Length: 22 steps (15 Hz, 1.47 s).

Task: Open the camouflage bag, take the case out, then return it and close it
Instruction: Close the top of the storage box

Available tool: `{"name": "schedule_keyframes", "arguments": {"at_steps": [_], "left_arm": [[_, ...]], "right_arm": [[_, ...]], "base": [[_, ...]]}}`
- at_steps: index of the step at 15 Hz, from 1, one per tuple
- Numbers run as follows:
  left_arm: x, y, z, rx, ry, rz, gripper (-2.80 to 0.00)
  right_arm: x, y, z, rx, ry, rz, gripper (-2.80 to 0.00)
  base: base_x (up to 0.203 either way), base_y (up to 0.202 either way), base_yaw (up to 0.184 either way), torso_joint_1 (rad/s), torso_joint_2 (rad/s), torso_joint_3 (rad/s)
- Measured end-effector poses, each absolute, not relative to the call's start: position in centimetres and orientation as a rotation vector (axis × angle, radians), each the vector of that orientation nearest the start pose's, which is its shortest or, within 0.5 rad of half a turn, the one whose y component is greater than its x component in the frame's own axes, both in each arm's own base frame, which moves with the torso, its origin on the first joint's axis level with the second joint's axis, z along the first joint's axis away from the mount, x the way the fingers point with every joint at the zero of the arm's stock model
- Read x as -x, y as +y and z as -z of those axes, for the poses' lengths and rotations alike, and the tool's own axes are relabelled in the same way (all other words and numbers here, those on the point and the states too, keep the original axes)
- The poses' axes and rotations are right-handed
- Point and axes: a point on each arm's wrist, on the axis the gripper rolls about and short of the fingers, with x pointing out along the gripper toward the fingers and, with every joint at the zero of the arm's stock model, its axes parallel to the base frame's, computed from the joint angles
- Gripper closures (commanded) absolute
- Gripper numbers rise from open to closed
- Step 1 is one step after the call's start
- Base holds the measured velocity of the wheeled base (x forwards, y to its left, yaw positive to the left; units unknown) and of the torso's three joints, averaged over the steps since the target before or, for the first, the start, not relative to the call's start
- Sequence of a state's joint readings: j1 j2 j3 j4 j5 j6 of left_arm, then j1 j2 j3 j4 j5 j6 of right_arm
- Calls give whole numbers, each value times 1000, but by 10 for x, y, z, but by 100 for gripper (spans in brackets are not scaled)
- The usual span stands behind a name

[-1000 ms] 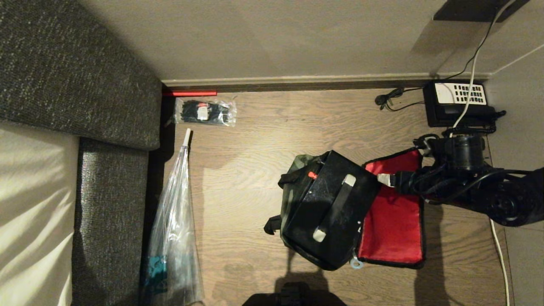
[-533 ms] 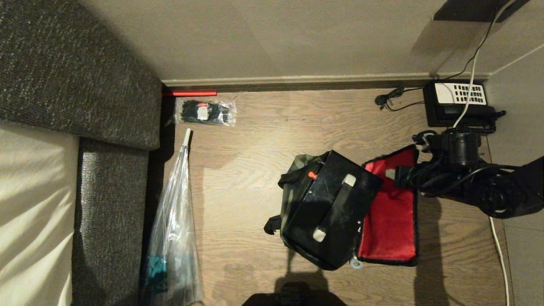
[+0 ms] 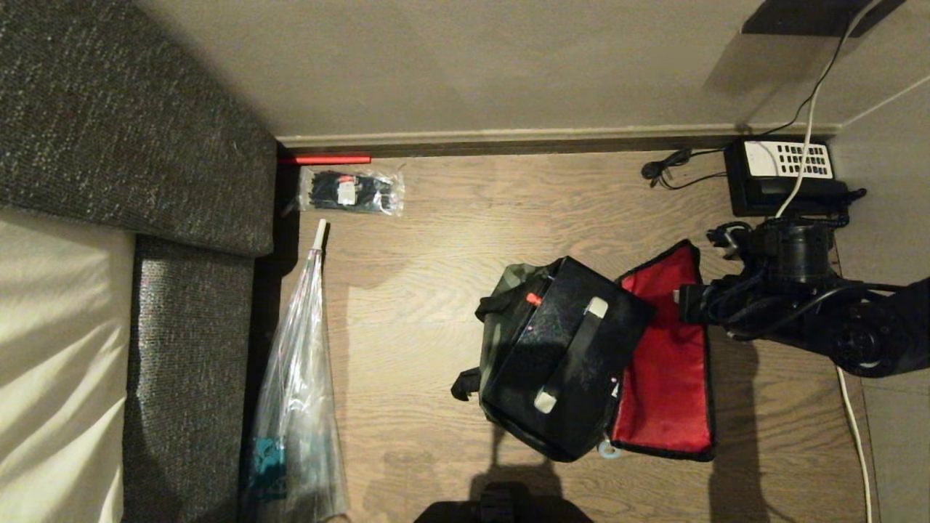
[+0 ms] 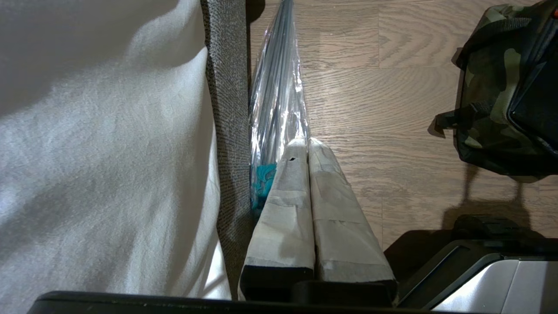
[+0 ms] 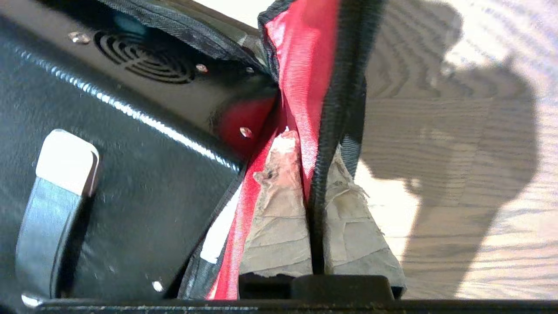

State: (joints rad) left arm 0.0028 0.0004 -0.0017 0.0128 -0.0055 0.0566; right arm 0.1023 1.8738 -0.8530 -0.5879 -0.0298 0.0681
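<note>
The head view looks almost straight down from high above onto the wooden floor, taking in the sofa at frame left and the camouflage bag right of centre. The left wrist view looks down along its own fingers from lower height, with the sofa edge at centre-left and the camouflage bag at upper right, both shared with the head view. The right wrist view sits very close, filled by the case and the bag's red lining.
</note>
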Motion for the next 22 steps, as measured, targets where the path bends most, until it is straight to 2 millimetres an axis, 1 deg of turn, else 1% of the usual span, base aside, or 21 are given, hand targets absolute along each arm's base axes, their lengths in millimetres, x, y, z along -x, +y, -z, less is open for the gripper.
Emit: {"name": "schedule_keyframes", "arguments": {"at_steps": [3, 7, 9, 11, 12, 13, 14, 17, 19, 22], "left_arm": [[23, 0, -75, -57, 11, 3, 0], [23, 0, -75, -57, 11, 3, 0], [23, 0, -75, -56, 11, 3, 0], [23, 0, -75, -57, 11, 3, 0], [23, 0, -75, -57, 11, 4, 0], [23, 0, -75, -57, 11, 4, 0], [23, 0, -75, -57, 11, 4, 0], [23, 0, -75, -56, 11, 4, 0], [23, 0, -75, -56, 11, 2, 0], [23, 0, -75, -57, 11, 4, 0]], "right_arm": [[-319, 45, -150, 12, 398, -112, 0], [-270, 64, -151, 123, 435, -229, 0], [-254, 69, -159, 142, 412, -265, 0], [-242, 69, -162, 151, 406, -281, 0], [-237, 68, -162, 156, 418, -284, 0], [-234, 68, -165, 156, 405, -284, 0], [-234, 67, -172, 147, 368, -281, 0], [-228, 66, -171, 142, 400, -279, 0], [-230, 66, -185, 128, 347, -275, 0], [-231, 66, -194, 117, 300, -273, 0]], "base": [[0, 0, 0, 0, 0, 0], [0, 0, 0, 0, 0, 0], [0, 0, 0, 0, 0, 0], [0, 0, 0, 0, 0, 0], [0, 0, 0, 0, 0, 0], [0, 0, 0, 0, 0, 0], [0, 0, 0, 0, 0, 0], [0, 0, 0, 0, 0, 0], [0, 0, 0, 0, 0, 0], [0, 0, 0, 0, 0, 0]]}}
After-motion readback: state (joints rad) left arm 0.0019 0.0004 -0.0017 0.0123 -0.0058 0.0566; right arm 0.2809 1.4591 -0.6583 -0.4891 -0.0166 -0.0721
